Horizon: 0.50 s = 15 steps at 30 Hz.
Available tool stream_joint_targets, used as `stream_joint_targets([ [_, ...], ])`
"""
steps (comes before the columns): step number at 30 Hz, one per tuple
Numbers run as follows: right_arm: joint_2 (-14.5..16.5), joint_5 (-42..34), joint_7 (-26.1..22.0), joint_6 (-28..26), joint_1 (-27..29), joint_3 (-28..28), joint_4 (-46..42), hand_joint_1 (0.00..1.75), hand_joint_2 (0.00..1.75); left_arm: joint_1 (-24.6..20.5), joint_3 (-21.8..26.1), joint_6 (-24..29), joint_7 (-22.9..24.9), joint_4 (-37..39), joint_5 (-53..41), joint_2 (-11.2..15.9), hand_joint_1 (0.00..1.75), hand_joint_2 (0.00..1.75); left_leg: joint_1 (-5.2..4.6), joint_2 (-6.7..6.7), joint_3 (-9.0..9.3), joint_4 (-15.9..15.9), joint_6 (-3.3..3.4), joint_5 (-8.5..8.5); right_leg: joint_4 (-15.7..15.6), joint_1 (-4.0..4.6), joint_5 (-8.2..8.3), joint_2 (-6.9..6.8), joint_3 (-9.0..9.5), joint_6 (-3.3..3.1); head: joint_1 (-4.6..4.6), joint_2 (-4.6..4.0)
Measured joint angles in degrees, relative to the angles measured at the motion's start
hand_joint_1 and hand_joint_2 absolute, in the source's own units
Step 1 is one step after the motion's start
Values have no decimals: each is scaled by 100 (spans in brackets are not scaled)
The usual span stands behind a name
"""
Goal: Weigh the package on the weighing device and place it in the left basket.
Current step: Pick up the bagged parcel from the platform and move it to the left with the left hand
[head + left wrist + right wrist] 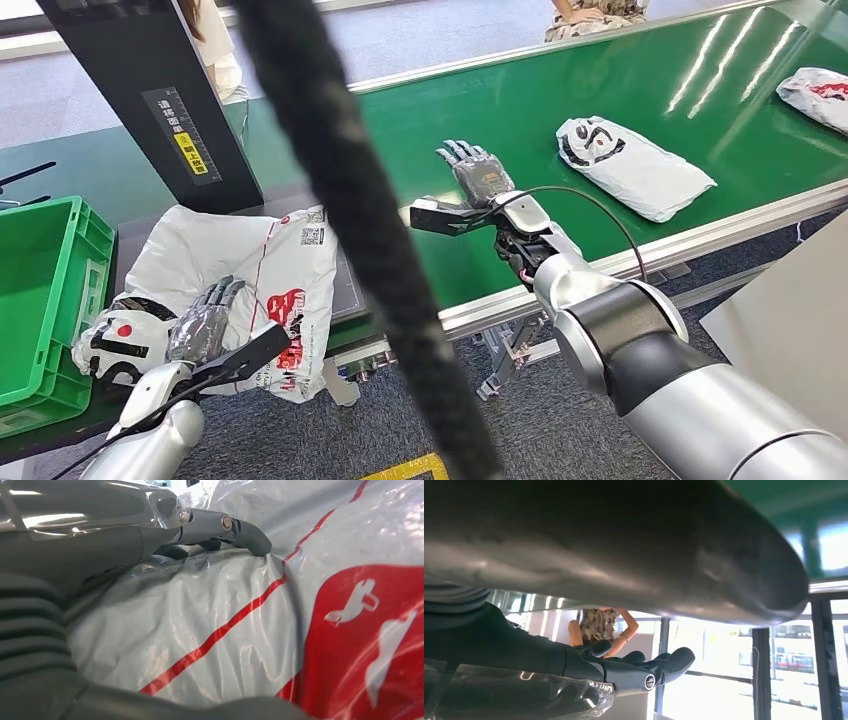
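Package, a soft white plastic mailer bag with red print [255, 290], is lying crinkly, slippery and probably light under the left hand [203, 322], whose fingers are pressing its middle, grip unclear; bunching the film looks best. Right hand [478, 175] is hovering open, holding nothing.

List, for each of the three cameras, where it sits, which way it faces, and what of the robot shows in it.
Head view: high on the body, facing forward and down at the green conveyor; both arms rise from below.
Left wrist view: behind the left hand, pressed on the white package.
Right wrist view: behind the right hand, facing a person.
Shared: the package, left hand.
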Motion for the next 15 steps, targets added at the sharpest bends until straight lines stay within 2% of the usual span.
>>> stream_joint_targets([
  [15,135,102,-80,-16,-143,1,-136,0,0,-13,60,-41,273,26,-17,3,0,175,0,0,53,-2,2,0,-1,0,0,0,54,0,0,0],
])
